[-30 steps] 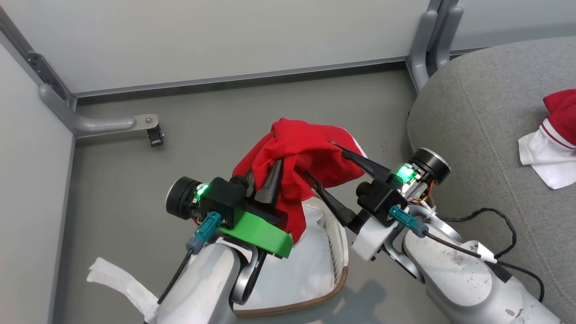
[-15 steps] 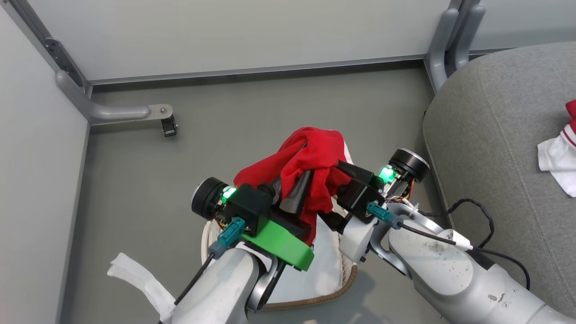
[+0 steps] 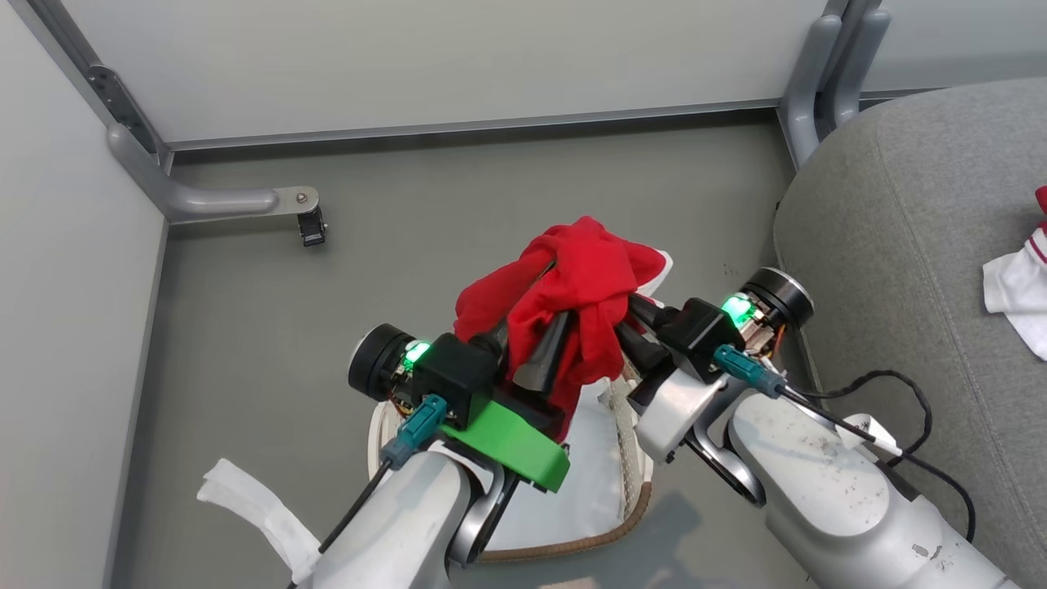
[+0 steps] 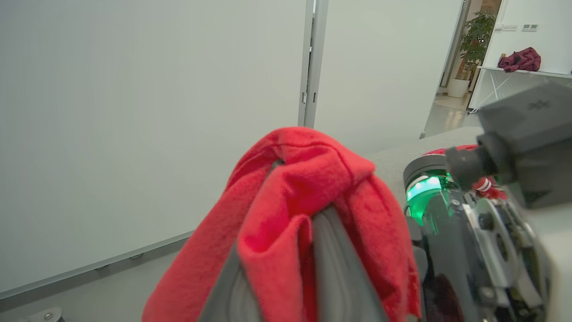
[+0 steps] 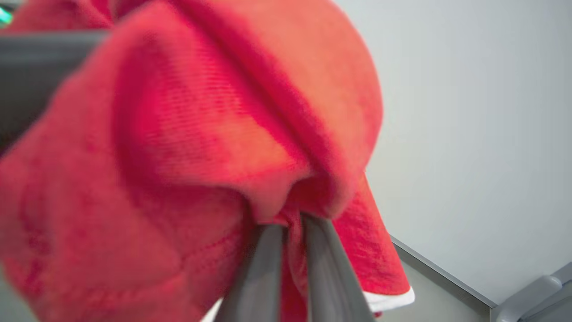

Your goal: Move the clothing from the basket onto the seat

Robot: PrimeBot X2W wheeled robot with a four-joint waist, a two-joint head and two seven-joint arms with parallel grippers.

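The red clothing (image 3: 585, 274) hangs bunched above the basket (image 3: 572, 546), whose white liner shows below it. My left gripper (image 3: 536, 315) is opening on the clothing (image 4: 286, 197) from the left, and cloth drapes over its fingers (image 4: 344, 268). From the right, my right gripper (image 3: 626, 323) is shut on the clothing (image 5: 187, 134), with a fold pinched between its fingers (image 5: 257, 277). The grey seat (image 3: 900, 245) rises at the right. Another red-and-white garment (image 3: 1018, 286) lies on it at the frame's edge.
White partition walls stand at the left and back. A grey metal foot (image 3: 213, 199) with a caster (image 3: 312, 229) sits on the floor at the left, and a grey post (image 3: 826, 74) stands beside the seat. A white fabric strip (image 3: 253, 515) lies lower left. A black cable (image 3: 900, 380) loops over the seat's edge.
My right gripper has gone from open around the red cloth to shut on it, and the cloth is more bunched. The head camera has shifted a little.
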